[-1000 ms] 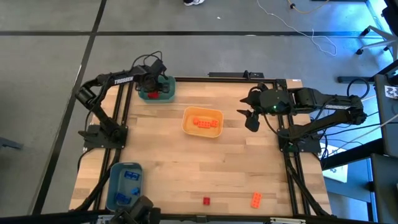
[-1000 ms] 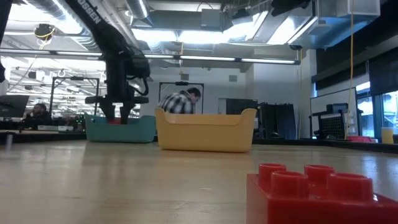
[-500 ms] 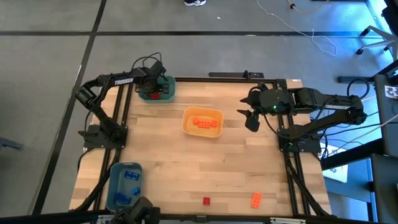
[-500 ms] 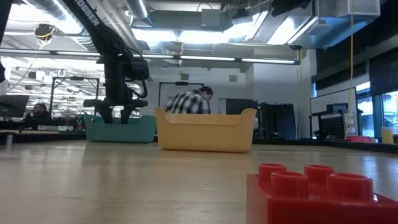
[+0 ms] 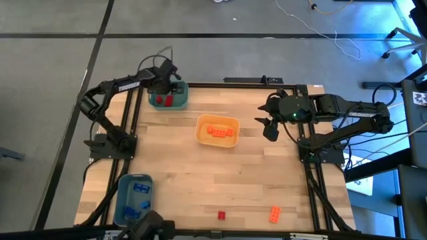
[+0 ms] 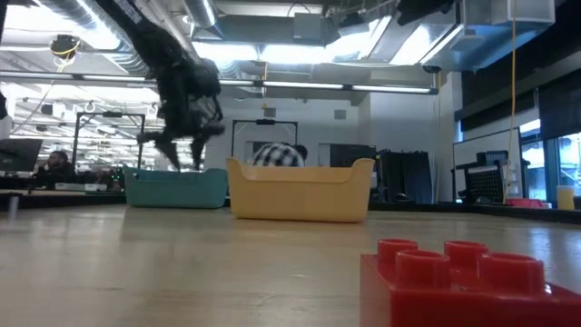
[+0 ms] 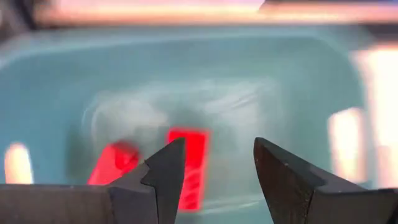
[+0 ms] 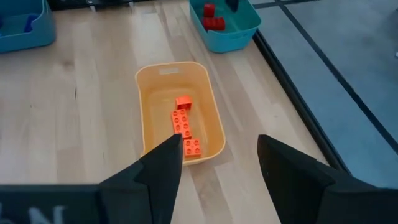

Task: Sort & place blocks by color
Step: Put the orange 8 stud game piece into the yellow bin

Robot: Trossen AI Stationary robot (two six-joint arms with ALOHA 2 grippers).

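Our left gripper [image 5: 165,72] has just lifted off the teal bin [image 5: 179,103], upper left; jaws open, empty. Red blocks [image 5: 164,101] now inside. Right gripper [image 5: 268,127] open, idle. Red block [image 5: 221,215] & orange block [image 5: 274,213] wait at bottom.

Red blocks [image 5: 165,101] are seen in the teal bin [image 5: 179,103], orange blocks [image 5: 220,131] in the yellow-orange bin [image 5: 202,134].

Risen clear of the teal bin [image 5: 168,100] at the table's eleven o'clock: left gripper [image 6: 184,156], earlier low inside it. Jaws now spread apart, empty. Two red blocks [image 5: 164,101] uncovered on the bin floor. Person [image 6: 276,154] behind the yellow bin [image 6: 300,191] ducked lower.
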